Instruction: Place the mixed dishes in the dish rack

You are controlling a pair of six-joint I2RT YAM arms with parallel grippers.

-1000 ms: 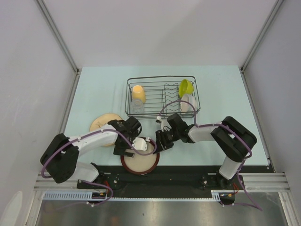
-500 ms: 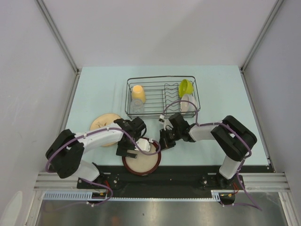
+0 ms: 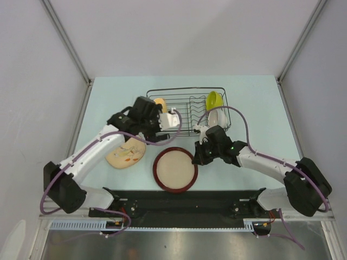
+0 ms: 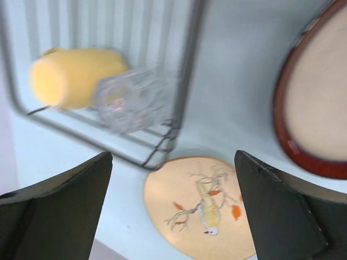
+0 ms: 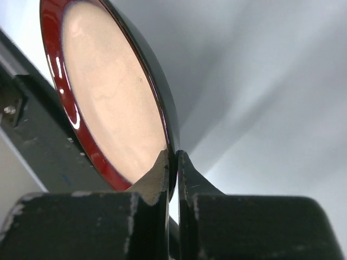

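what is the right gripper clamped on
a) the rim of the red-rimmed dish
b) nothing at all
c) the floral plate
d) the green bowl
a: in the right wrist view the right gripper has its jaws shut on the rim of the dark-red-rimmed dish, while the floral plate lies clear of it.

The black wire rack (image 3: 184, 90) holds a yellow mug (image 3: 159, 103) and a clear glass (image 4: 133, 100) at its left end, and a green bowl (image 3: 213, 100) on edge beside a pale saucer (image 3: 216, 118) at its right. The floral plate (image 3: 126, 153) lies in front, and the red-rimmed dish (image 3: 175, 169) is held up off the table by the right gripper.
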